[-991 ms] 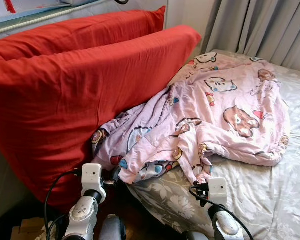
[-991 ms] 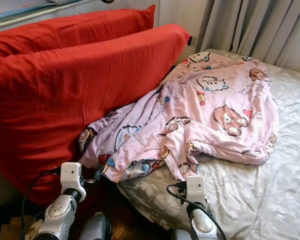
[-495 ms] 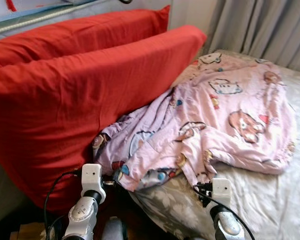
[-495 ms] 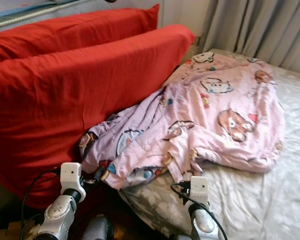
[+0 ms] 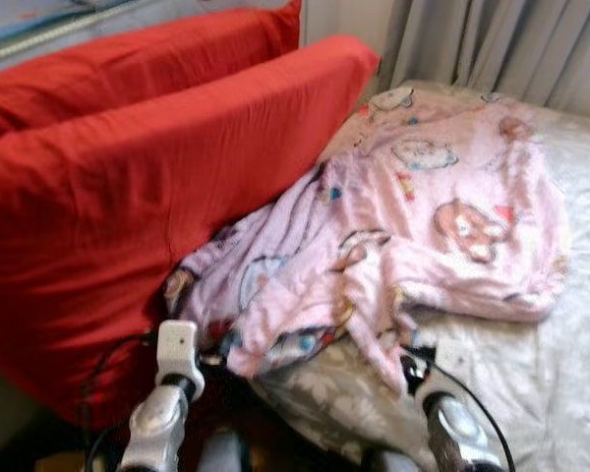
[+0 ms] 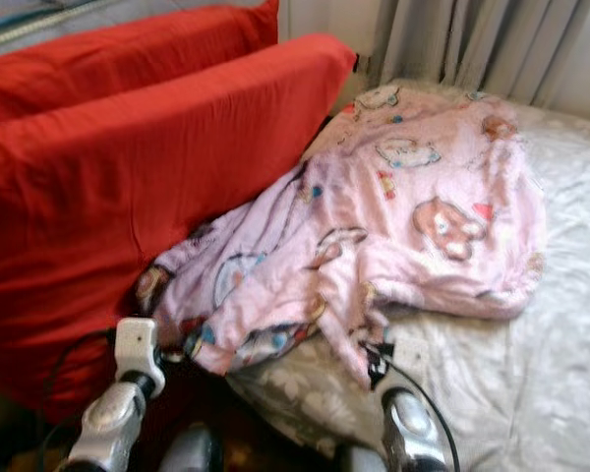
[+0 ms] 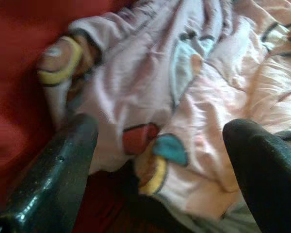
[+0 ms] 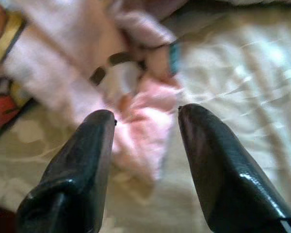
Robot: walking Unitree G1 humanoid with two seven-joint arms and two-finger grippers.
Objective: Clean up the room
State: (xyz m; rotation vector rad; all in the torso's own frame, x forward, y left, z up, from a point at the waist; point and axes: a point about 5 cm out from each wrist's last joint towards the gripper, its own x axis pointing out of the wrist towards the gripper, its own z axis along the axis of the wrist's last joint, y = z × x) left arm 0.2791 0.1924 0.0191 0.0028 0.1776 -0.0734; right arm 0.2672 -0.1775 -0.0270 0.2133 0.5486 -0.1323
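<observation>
Blanket bunched vs red cushions, both pincers open nearby.

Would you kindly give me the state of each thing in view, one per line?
Pink blanket: crumpled, bunched against the cushions.
Red cushions: propped upright beside the bed.
Bedsheet: wrinkled.
Curtain: drawn.
Left pincer: open, at the blanket's edge.
Right pincer: open, fingers either side of a blanket fold.

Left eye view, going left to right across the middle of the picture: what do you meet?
Red cushion → pink cartoon blanket → grey floral bedsheet.
</observation>
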